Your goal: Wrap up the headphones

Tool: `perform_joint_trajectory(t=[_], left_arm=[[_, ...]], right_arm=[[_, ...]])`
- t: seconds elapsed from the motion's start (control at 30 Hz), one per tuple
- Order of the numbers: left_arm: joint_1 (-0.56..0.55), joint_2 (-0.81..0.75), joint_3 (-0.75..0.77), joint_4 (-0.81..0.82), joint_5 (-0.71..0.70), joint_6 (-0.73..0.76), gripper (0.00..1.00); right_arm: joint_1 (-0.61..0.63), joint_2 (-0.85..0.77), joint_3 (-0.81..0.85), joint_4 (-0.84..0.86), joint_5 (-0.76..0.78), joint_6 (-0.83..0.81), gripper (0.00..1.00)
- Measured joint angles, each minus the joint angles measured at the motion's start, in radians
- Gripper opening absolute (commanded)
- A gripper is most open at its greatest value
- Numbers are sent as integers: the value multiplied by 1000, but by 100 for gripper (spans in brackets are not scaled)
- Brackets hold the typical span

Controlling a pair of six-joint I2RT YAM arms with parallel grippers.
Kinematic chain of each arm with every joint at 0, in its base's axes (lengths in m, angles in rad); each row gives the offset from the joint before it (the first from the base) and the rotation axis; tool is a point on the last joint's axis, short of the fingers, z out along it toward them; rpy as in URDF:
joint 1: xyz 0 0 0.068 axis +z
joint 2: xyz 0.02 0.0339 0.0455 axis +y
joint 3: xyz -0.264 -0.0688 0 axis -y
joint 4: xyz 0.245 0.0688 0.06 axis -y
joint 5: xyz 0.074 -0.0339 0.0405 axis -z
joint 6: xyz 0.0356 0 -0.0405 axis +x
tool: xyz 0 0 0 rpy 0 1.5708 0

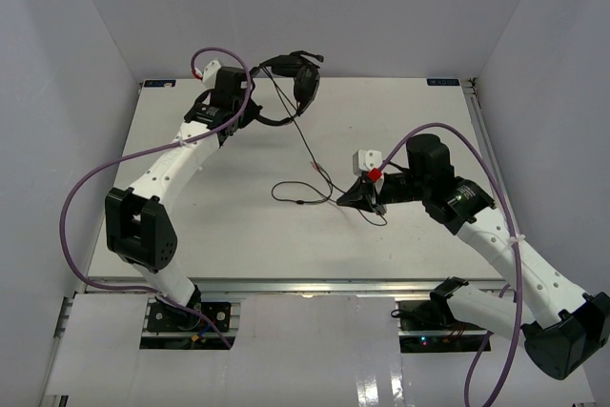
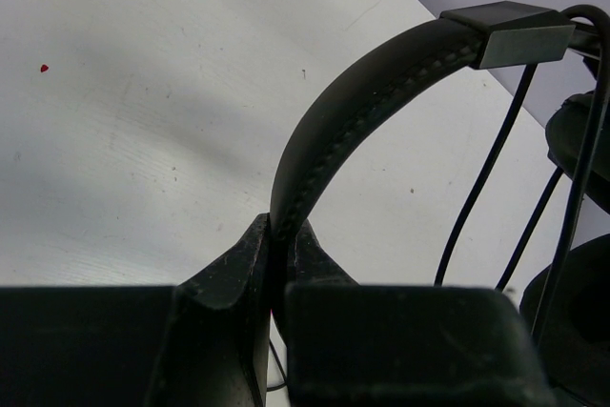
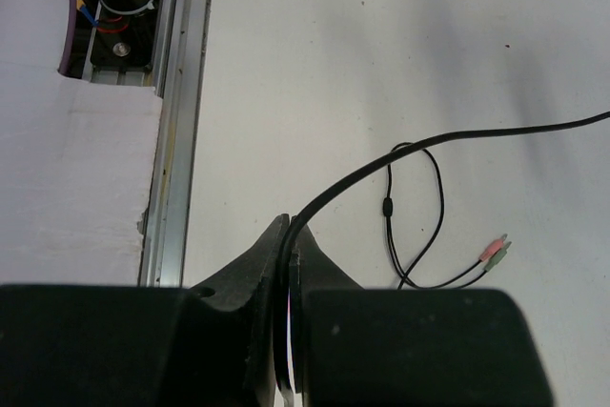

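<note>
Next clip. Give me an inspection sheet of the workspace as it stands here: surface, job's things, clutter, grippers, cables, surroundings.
Surface: white table; one tiny red speck.
Job's things: black headphones at the far edge, held by the headband; their thin cable trails to a loose loop mid-table; pink and green plugs lie on the table.
Clutter: nothing seen.
Grippers: left jaws shut on the headband; right jaws shut on the cable.
Cables: purple cables loop off both arms.
Surroundings: plain pale walls on three sides.
</note>
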Motion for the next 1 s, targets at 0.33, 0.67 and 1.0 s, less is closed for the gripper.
perform_joint_trajectory(t=[0.33,0.67,1.0], left_arm=[[1,10,-5,0,-58,61,0],[-47,33,-186,21,-105,280,0],[-276,-214,-503,151,-21,720,0]], right_arm=[[2,4,57,-33,22,-36,8],[2,52,221,-90,218,-138,8],[0,131,244,-27,387,-163,8]])
